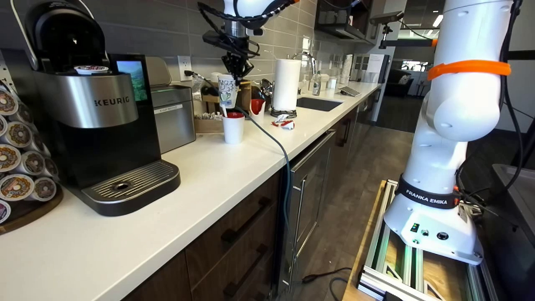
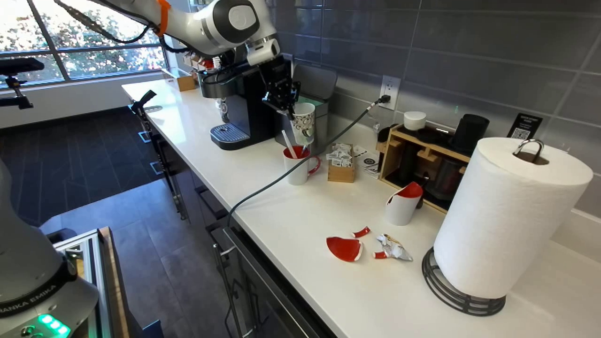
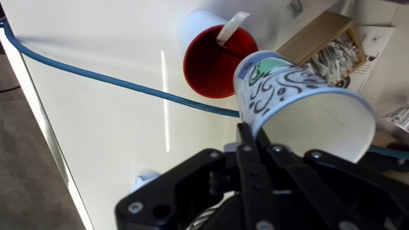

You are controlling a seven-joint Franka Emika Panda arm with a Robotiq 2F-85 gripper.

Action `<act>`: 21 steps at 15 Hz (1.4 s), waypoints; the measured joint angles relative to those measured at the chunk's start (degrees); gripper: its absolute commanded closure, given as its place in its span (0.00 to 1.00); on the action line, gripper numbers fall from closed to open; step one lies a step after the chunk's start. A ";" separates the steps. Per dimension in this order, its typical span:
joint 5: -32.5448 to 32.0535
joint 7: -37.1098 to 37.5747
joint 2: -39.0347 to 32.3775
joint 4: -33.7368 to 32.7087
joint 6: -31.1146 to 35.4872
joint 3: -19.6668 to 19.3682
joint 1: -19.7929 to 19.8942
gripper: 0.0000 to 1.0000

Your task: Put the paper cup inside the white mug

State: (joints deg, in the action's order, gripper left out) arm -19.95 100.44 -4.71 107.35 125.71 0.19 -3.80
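Note:
My gripper (image 3: 254, 131) is shut on the rim of the paper cup (image 3: 271, 84), one finger inside and one outside the wall. The cup is white with a dark swirl pattern and a green patch, roughly upright, opening up. In both exterior views the cup (image 1: 227, 90) (image 2: 304, 126) hangs just above the white mug (image 1: 233, 130) (image 2: 296, 174), with the gripper (image 1: 237, 75) (image 2: 287, 111) above. The mug has a red inside and red handle, and a white stick (image 3: 232, 28) leans in it. In the wrist view the cup's base partly covers the edge of the mug (image 3: 191, 24).
A blue cable (image 2: 267, 188) runs across the counter close by the mug. A coffee maker (image 1: 96, 100), a metal bin (image 1: 173, 117), a wooden packet box (image 2: 342, 173), a broken white-red mug (image 2: 402, 207), red shards (image 2: 344, 249) and a paper-towel roll (image 2: 504, 220) stand around.

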 measured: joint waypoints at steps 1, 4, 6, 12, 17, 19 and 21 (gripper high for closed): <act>-0.17 0.49 0.96 1.09 1.58 -0.02 0.01 0.99; -2.03 3.16 4.19 4.62 5.34 -0.04 0.17 0.99; -3.15 4.86 6.42 6.93 6.64 -0.03 0.49 0.99; -4.55 5.22 10.67 12.24 2.77 0.82 1.78 0.99; -4.59 5.17 10.17 13.32 2.12 2.75 1.91 0.99; -4.59 5.16 9.74 13.27 2.22 3.34 1.90 0.99; -4.59 5.16 9.15 12.94 2.23 3.61 1.90 0.99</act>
State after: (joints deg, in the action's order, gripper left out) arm -24.54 105.60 4.44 120.30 127.94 3.80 -1.90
